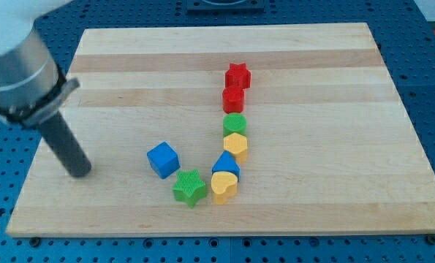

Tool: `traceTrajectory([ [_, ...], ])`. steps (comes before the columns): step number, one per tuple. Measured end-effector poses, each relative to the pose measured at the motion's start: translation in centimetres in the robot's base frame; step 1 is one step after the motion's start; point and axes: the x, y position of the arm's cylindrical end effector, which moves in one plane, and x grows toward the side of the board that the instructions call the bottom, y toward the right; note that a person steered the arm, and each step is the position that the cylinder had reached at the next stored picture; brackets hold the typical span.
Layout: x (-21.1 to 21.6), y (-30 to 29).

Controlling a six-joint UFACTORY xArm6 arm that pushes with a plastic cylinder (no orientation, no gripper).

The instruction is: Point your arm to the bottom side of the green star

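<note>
Rod tip (78, 173), bare and grasping nothing, near bench's left edge; approaching ribbed green star block (190, 188) risks nudging blue cube (163, 159).

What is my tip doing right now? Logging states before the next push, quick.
My tip: no gripper, holds nothing; it is moving just over the board at the view's left, apart from the blue cube and green star.

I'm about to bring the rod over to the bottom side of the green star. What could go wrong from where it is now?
1. My tip is at the view's left of the blue cube; a straight path toward the green star block may clip the cube.
2. The star is very close to the yellow heart block, so a bump could shift both.
3. The star lies near the bottom edge of the wooden board, leaving little room below it.
</note>
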Motion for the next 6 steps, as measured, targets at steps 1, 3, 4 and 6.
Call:
traceTrajectory([
  [1, 5.1, 1.3],
  [3, 5.9, 6.1],
  [4, 5.9, 6.6],
  [6, 6.3, 11.5],
])
